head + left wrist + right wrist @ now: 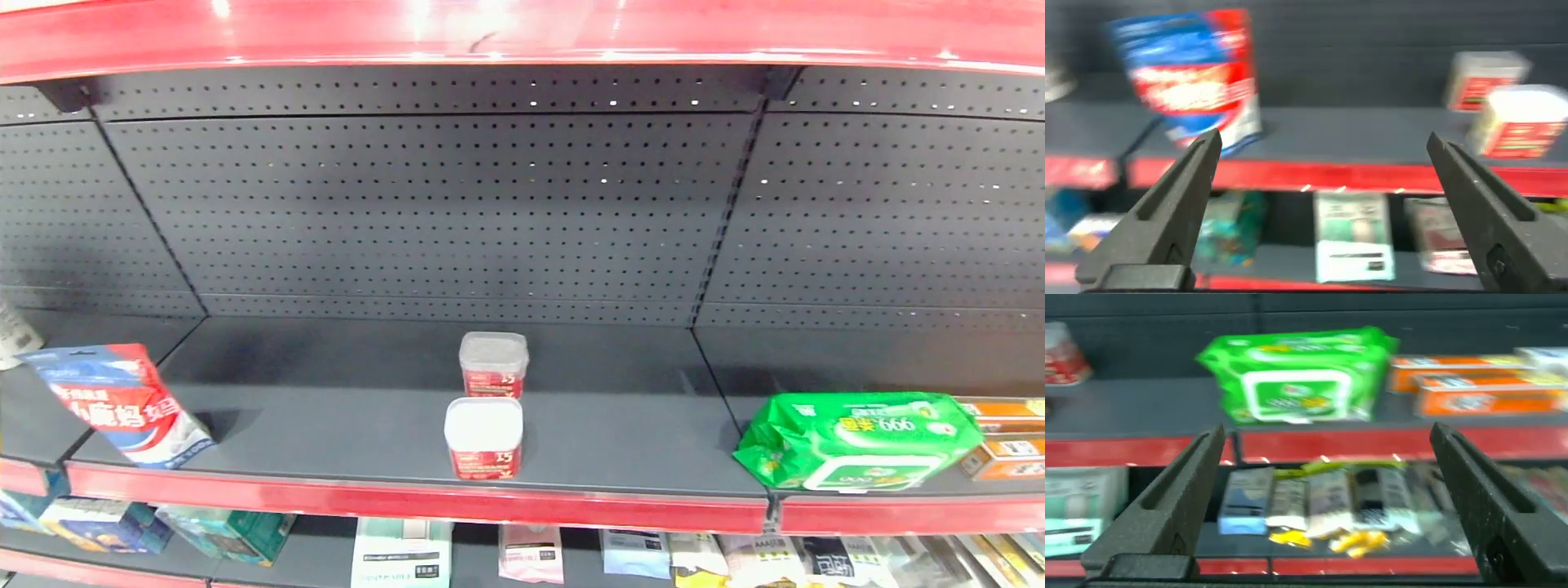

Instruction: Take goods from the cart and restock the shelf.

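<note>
Two small red tubs with white lids stand on the dark shelf point(604, 433), one near the front edge point(483, 438) and one behind it point(493, 364). A red and blue bag point(122, 403) leans at the shelf's left end, and a green wipes pack point(857, 441) lies at the right. My left gripper point(1323, 147) is open and holds nothing; it faces the shelf front, with the bag point(1192, 77) and the tubs point(1519, 122) beyond it. My right gripper point(1327, 437) is open and holds nothing, facing the green wipes pack point(1298, 371).
Orange boxes point(1008, 445) are stacked at the far right of the shelf. A red rail point(416, 498) runs along the shelf front. The lower shelf holds several packets point(531, 555) and boxes point(220, 531). A red shelf point(522, 33) overhangs above. Bare shelf lies either side of the tubs.
</note>
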